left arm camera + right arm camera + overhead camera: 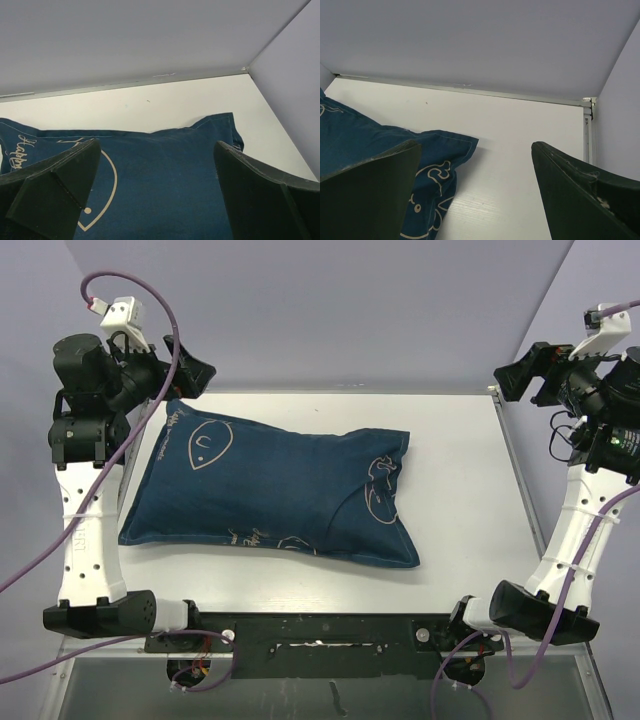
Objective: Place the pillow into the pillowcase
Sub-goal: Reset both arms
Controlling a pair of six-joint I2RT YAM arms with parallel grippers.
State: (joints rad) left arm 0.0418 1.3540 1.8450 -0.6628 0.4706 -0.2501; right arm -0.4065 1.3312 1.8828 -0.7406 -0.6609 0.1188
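White tabletop [450, 440], seen from above, with two robot arms bolted at its near edge. The left arm's base [100, 615] and the right arm's base [530, 608] sit low at the near corners. Each arm rises along its own side of the table.

Between them, in the middle of the table, lies the navy-blue pillowcase [270, 490], printed with cream whale outlines and cursive writing. It rests flat on the surface and slightly turned, its left end nearer the far edge than its right. It looks plump rather than slack and no white shows at any edge, so the pillow appears to be wholly inside it, hidden from view. The task looks finished or nearly so. Which end is the opening cannot be told.

Farther back, the left gripper [188, 370] hangs raised just beside the far left corner of the case. The right gripper [522, 375] hangs above the table's far right corner, well apart from the fabric. Both are released, jaws spread wide with nothing between them. The left wrist view shows its dark fingers [55, 185] framing the blue cloth below without touching it. The right wrist view shows only a corner of the case on its left and bare table ahead. Each arm is folded upright with its wrist tilted down and inward, a pose that reads as standing back from the work.

Beyond the table is a plain grey wall [320, 310].
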